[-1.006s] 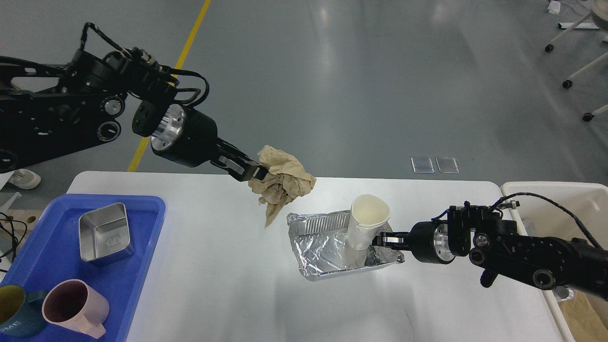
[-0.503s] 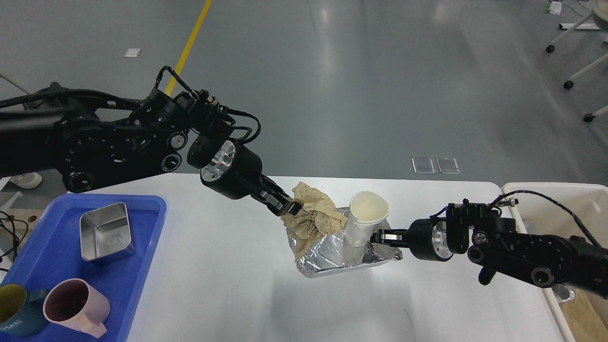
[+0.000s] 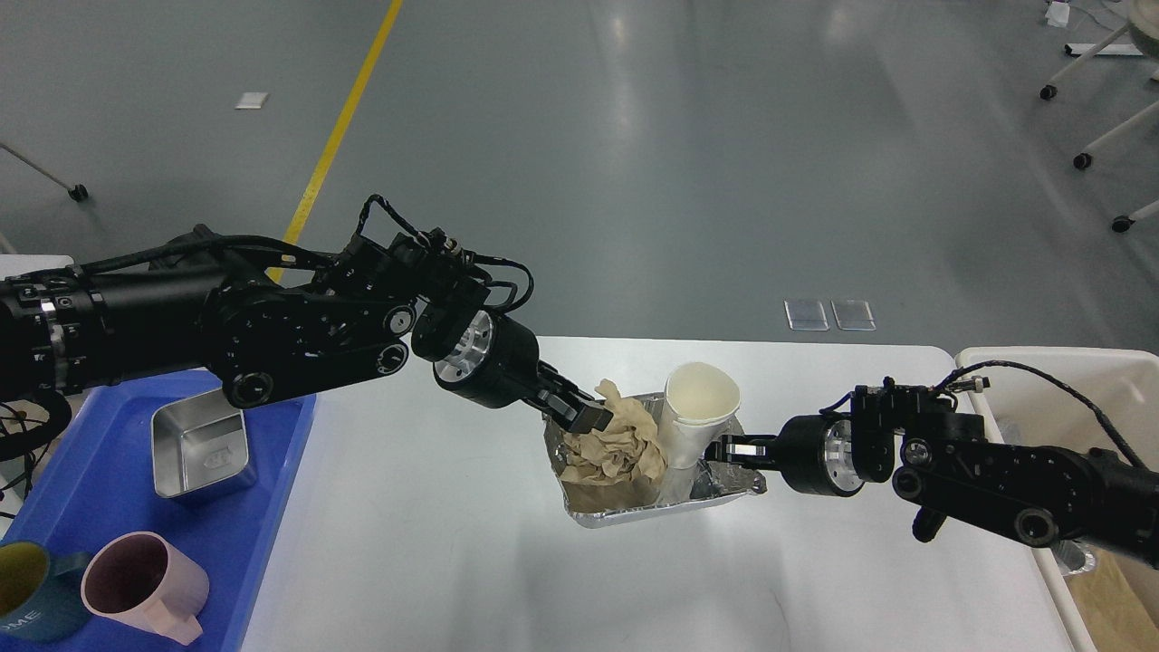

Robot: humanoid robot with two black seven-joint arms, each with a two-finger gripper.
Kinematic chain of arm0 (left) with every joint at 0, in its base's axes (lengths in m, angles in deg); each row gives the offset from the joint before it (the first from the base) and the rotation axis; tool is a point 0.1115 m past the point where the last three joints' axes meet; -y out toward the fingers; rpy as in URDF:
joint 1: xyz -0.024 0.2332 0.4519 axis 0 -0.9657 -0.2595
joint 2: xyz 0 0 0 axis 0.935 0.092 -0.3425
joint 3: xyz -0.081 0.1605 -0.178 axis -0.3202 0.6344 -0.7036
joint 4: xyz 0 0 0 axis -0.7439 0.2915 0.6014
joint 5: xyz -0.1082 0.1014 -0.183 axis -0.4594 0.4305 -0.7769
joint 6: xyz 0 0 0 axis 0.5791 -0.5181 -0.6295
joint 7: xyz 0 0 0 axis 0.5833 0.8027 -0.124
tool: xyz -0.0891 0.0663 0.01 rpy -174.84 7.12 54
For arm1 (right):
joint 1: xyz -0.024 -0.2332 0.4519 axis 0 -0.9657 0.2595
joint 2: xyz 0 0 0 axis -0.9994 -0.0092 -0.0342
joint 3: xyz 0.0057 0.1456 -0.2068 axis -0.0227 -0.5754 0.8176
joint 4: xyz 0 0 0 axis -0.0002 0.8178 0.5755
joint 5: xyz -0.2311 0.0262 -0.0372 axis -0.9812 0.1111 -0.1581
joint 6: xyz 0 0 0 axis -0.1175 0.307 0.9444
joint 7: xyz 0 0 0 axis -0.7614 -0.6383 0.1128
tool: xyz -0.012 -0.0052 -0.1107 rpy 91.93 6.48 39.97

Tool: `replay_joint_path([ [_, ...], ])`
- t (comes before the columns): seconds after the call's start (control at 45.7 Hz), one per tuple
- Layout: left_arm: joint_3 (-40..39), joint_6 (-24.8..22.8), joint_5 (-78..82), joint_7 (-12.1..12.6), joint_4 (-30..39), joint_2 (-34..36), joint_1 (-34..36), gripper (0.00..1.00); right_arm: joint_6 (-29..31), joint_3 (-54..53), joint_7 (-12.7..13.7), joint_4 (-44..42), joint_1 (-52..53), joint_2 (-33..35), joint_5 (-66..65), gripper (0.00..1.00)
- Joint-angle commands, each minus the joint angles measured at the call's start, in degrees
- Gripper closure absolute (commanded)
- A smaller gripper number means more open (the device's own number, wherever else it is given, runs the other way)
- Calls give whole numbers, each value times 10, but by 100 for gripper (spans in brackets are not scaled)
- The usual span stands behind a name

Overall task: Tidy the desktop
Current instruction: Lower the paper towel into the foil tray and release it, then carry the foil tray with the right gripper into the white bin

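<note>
my left gripper [image 3: 593, 418] is down over the foil tray [image 3: 625, 516], its jaws opening to release the crumpled brown paper [image 3: 616, 448] — the wad now sits inside the tray, filling its left half. a white paper cup [image 3: 697, 412] stands upright in the same tray, just beside the paper on its right. my right gripper [image 3: 729, 448] reaches in from the right at the cup's lower wall and the tray's right rim; it is dark and seen side-on, so i cannot tell whether its jaws are spread or pressed on anything. the desktop [image 3: 435, 543] is the white tabletop under all of this, with the foil tray near its middle. on its left edge lies a blue plastic tray [image 3: 272, 507] holding a square metal tin [image 3: 199, 448], a pink mug [image 3: 145, 589] and a dark blue mug [image 3: 32, 602] — well apart from the foil tray. a beige bin [image 3: 1068, 371] stands at the right end of the table.
</note>
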State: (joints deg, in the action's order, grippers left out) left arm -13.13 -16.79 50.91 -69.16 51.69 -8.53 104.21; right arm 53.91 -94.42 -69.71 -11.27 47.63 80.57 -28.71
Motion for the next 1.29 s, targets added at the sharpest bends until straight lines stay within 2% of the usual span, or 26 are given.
replay_joint_path([
  [0.0,1,14,-16,-4,-1,-2,1,13,0,1,0,2,1,1,0,100],
  [0.263,-7,8,-25,-10,0,4,17,12,-3,0,0,-2,-1,2,1,100],
  [0.416,-40,17,-76,-10,-6,17,25,11,-9,-5,2,-23,-7,18,6,100],
  [0.569,-79,27,-131,-7,-39,42,13,11,-10,-54,4,-60,-26,47,68,100],
  [0.787,-144,77,-231,-1,-54,97,-49,11,-10,-163,8,-114,-78,95,145,100],
  [0.984,-235,130,-300,-1,-76,143,-138,11,-10,-272,8,-171,-162,134,190,100],
  [1.137,-322,149,-329,-1,-93,151,-211,11,-20,-355,17,-215,-236,150,229,100],
  [1.269,-378,174,-330,-1,-103,150,-255,11,-33,-384,26,-246,-280,158,261,100],
])
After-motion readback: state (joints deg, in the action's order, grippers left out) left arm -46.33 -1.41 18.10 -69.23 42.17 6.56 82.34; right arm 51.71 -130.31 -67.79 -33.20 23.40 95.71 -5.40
